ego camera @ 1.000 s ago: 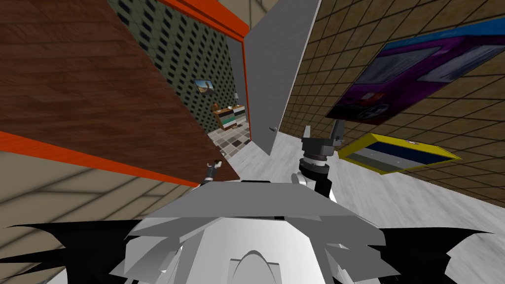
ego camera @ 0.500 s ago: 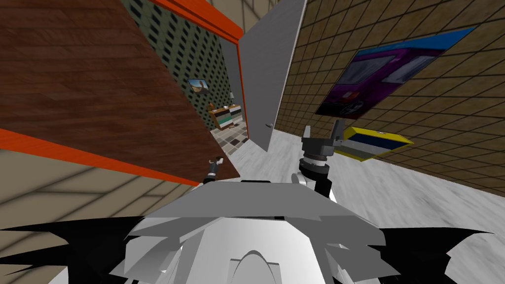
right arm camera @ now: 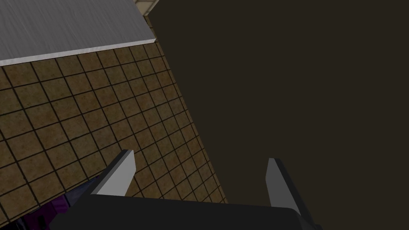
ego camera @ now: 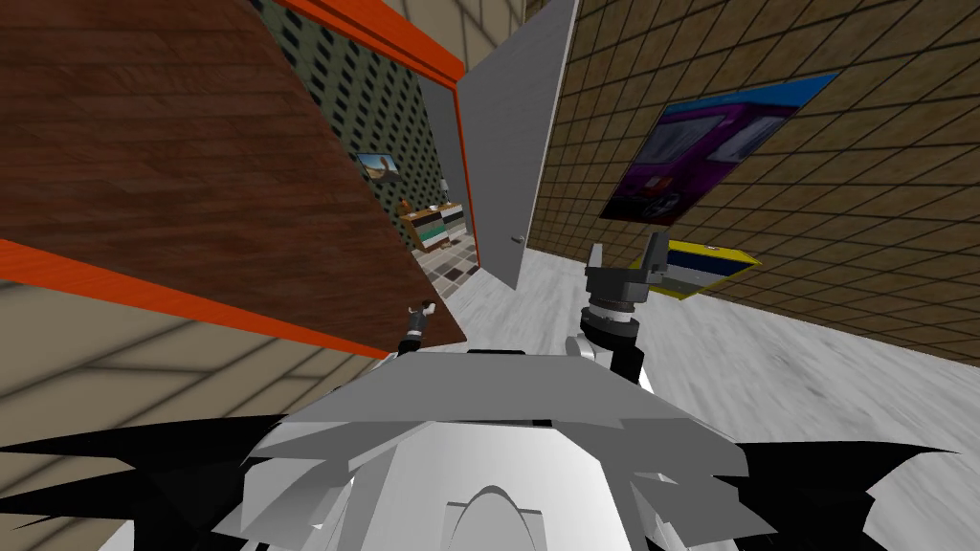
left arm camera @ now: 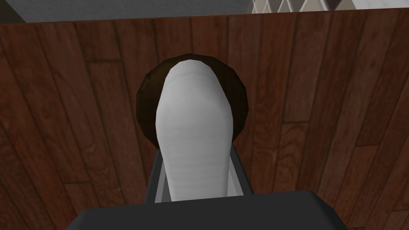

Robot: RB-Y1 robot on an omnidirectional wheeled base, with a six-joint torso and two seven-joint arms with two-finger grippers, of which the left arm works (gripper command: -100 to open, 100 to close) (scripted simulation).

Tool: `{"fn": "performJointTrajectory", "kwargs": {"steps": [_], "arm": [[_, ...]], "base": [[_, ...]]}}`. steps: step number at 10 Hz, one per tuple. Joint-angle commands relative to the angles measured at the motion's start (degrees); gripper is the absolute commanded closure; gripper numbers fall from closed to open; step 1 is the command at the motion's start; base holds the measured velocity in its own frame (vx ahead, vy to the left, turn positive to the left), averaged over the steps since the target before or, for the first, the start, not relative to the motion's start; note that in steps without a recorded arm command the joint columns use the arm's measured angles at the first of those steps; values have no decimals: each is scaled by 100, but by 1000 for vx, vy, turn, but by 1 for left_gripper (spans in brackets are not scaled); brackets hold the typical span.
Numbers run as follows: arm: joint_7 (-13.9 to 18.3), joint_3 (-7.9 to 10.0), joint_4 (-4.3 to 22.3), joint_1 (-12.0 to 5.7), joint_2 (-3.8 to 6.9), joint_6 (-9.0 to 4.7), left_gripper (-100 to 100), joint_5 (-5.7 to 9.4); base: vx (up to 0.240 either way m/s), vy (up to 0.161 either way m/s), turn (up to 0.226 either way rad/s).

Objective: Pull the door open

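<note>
Purple pic [ego camera: 713,148] on brown tiled wall, yellow-framed pic [ego camera: 703,260] below it; grey door [ego camera: 507,153] ajar; dresser [ego camera: 433,226] beyond.

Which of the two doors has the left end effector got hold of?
The brown door, nearest on the left: the left end effector is shut on its handle. The grey door farther ahead is untouched.

Dark-boxed right pincer [right arm camera: 200,156], seemingly grey blades

A home's hallway: brown tiled walls [ego camera: 861,172] hung with a purple framed picture [ego camera: 713,148], a brown plank-wood door [ego camera: 191,143] in an orange door frame [ego camera: 96,284], and beyond it a room with a striped wooden dresser [ego camera: 433,226] and checked floor tiles [ego camera: 455,273].
</note>
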Motion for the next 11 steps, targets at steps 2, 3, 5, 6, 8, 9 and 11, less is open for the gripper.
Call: {"fn": "performJointTrajectory", "kwargs": {"steps": [2,3,5,6,8,9,11], "arm": [[-26,0,-138,20,-13,103,100,12],[-1,-23,-156,37,-12,120,100,-23],[34,-36,-154,47,3,96,100,-56],[61,-47,-152,55,14,76,100,-82],[121,-70,-149,71,39,34,100,-139],[150,-82,-147,80,51,13,100,-167],[203,-103,-144,95,74,-24,100,-217]], "base": [[-135,42,-65],[-135,14,-132],[-187,27,-108],[-213,58,-144],[-205,60,-161],[-203,74,-151],[-213,68,-142]]}}
